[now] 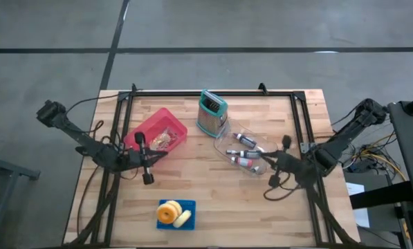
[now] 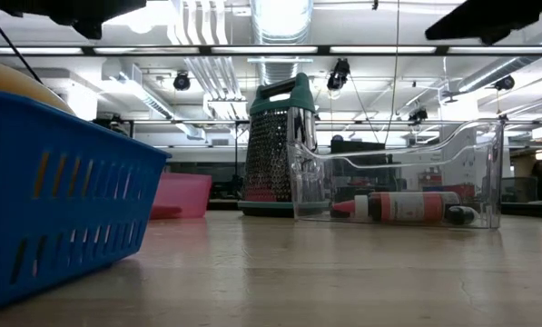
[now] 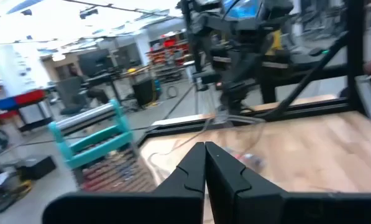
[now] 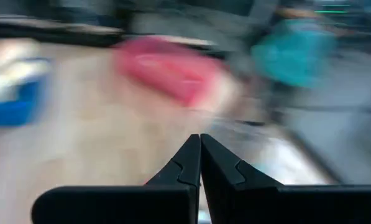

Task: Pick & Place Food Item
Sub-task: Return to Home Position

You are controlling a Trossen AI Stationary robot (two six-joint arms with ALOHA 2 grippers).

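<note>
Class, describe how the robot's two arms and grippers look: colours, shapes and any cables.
Both arms are dark, slim, jointed links: left arm, right arm. Thin dark cables trail beside each. The left gripper and right gripper each have two matte black, angular fingers tapering to points.

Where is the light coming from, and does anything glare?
Low view: ceiling strip lights shine overhead and glint on the clear bin. Left wrist view: the ceiling beyond the left end effector washes out white. High view: the table is evenly lit.

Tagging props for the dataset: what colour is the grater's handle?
Teal. The grater and its handle show best in the high view.
</note>
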